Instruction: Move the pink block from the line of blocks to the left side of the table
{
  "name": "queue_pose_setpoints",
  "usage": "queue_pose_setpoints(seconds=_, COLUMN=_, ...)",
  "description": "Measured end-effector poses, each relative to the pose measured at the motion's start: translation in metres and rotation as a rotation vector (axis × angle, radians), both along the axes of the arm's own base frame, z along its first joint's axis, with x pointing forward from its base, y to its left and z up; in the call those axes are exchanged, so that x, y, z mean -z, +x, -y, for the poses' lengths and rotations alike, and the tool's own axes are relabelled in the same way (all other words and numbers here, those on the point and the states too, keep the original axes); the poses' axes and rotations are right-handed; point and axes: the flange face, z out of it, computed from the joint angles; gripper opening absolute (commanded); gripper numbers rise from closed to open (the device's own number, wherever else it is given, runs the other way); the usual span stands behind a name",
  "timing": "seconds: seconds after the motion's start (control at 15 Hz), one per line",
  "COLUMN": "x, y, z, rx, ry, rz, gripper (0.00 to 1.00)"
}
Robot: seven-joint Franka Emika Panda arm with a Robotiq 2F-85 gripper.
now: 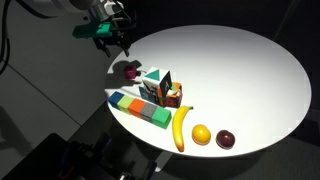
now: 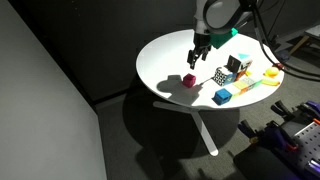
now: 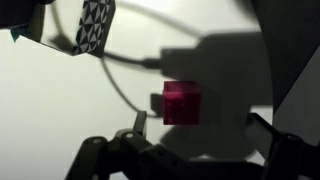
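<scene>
Black gripper wide open, empty — magenta-pink cube-like block sits flat, equal-sided, on round white tabletop; dark room.

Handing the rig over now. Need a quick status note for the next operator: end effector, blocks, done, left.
End effector: open, empty, hovering over the pink block.
Pink block: lying on the table near its edge, apart from the line of blocks.
Done: block appears to be out of the row and set down.
Left: probably just retract, after checking the placement is far enough left.
</scene>
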Motion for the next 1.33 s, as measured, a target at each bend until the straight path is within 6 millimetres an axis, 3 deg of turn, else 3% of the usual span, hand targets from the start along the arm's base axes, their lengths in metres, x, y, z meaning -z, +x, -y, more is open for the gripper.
queue_pose_setpoints(seconds=0.73, x=-0.044, y=-0.051, z=0.002, rx=0.003, ry=0.011, rz=-0.096, gripper=1.00)
queue_pose_setpoints(seconds=1.33, x=-0.093, y=-0.075, z=0.010, rx=0.018, ry=-0.006, rz=-0.051, gripper=1.00)
